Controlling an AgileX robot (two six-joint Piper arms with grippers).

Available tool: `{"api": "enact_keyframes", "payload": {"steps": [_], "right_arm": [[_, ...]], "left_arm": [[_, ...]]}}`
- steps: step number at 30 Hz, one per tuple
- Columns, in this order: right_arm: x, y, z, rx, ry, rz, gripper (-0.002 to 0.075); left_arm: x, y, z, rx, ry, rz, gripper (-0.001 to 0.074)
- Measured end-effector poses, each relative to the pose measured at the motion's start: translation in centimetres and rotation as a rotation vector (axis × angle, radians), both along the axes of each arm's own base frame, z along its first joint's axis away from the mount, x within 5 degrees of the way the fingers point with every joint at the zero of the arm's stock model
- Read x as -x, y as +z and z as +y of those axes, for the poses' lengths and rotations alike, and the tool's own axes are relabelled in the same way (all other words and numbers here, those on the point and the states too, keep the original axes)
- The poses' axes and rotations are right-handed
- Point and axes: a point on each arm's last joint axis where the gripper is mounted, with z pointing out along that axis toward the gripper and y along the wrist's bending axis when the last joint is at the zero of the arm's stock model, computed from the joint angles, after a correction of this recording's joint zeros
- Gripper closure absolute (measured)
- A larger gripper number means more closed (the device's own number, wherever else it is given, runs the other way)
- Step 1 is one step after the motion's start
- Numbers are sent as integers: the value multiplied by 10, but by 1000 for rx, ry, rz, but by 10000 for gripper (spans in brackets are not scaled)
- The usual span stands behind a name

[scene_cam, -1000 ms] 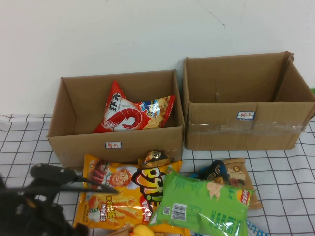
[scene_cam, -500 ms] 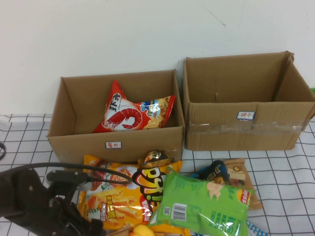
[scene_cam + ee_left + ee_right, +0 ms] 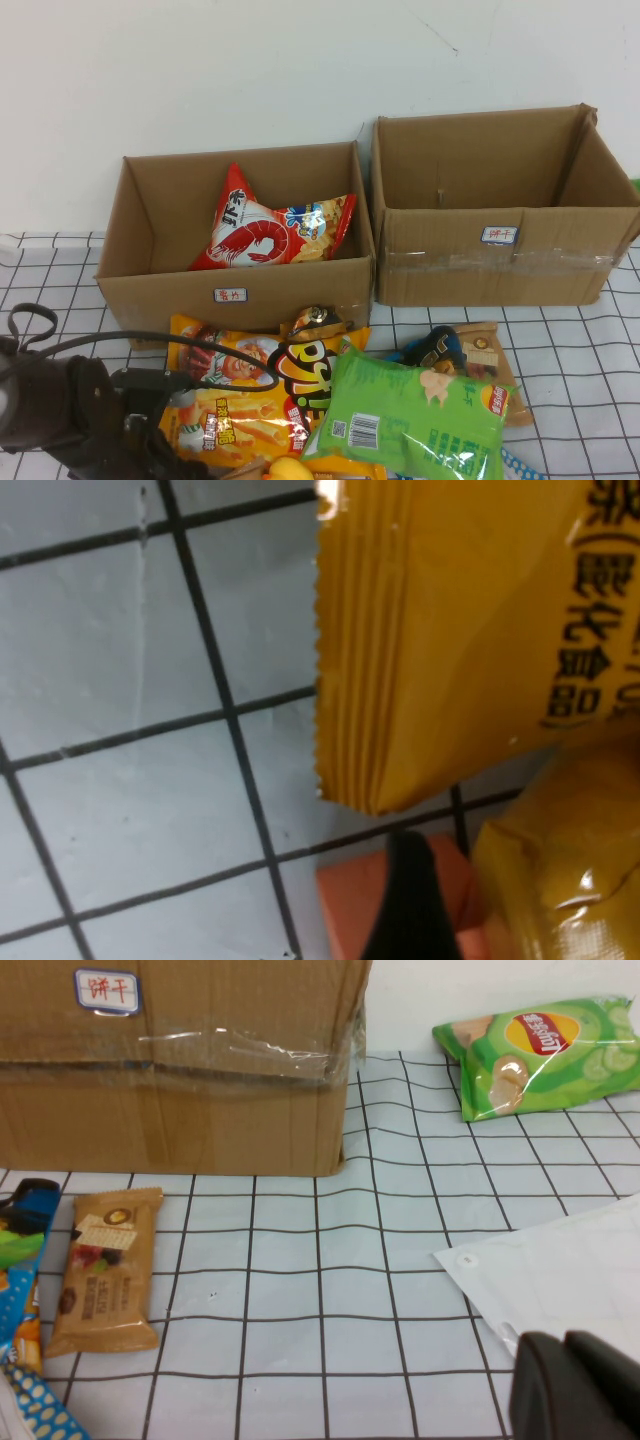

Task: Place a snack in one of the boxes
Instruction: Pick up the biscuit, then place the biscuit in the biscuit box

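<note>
The left gripper [image 3: 410, 900] hangs low over the checked tablecloth [image 3: 130, 660], one dark fingertip over an orange-red packet [image 3: 345, 910] beside the orange snack bag [image 3: 450, 630]; its jaws are open. The right gripper [image 3: 570, 1390] sits parked with jaws together, far from the two boxes [image 3: 240, 290]

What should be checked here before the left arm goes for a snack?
1. Left box has room: ok; only the red shrimp bag is inside.
2. Right box open: ok.
3. Left gripper near a snack: ok; low beside the orange bag.
4. Left jaws open: ok.
5. Right gripper clear of the pile: ok; high over the cloth.
6. Target unobstructed: ok; the orange bag's left end is clear.
</note>
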Motion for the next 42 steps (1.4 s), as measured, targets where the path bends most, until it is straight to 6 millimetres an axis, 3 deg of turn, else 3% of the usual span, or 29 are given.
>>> {"api": "enact_keyframes", "payload": {"steps": [3,9,16,20,25,33,36,42], "right_arm": [[0,0,0,0,0,0,727],[0,0,0,0,0,0,727],[0,0,0,0,0,0,727],[0,0,0,0,0,0,727],[0,0,0,0,0,0,727],[0,0,0,0,0,0,727],[0,0,0,0,0,0,727],[0,0,0,0,0,0,727]], "left_arm": [[0,0,-1,13,-4,0,326],[-1,0,-3,29,11,-6,573],[1,3,-4,41,-6,22,583],[8,18,-5,69,-47,45,587],[16,68,-6,136,-85,-81,603],[15,195,-8,260,-147,-540,605],[7,233,-9,290,-144,-689,605],[-17,271,-19,355,-145,-841,605]]}}
